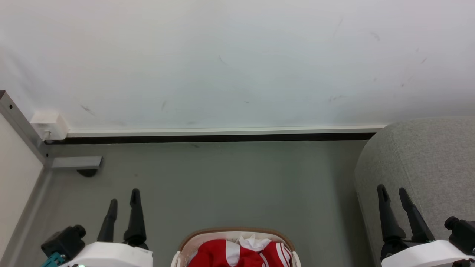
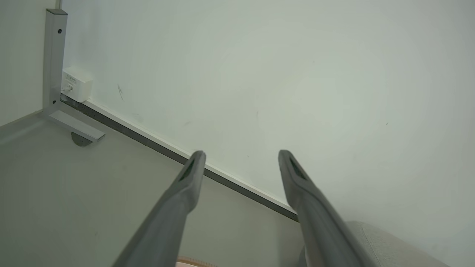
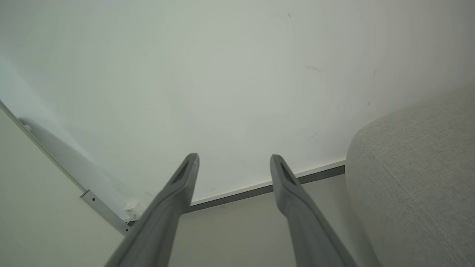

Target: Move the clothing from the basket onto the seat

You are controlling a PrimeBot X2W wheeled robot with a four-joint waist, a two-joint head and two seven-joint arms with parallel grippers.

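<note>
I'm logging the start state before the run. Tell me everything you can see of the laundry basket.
The basket shows at the bottom middle of the head view, cut off by the frame edge: a curved brown rim over white, plastic-looking walls. It stands upright on the grey floor, holding bunched red-and-white clothing up to about rim height. The grey seat lies to its right, apart from it. The left gripper and right gripper are clear of it.

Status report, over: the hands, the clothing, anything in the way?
Left hand open, empty. Right hand open, empty, near seat. Clothing in basket, untouched. No obstacle seen between basket and seat.
</note>
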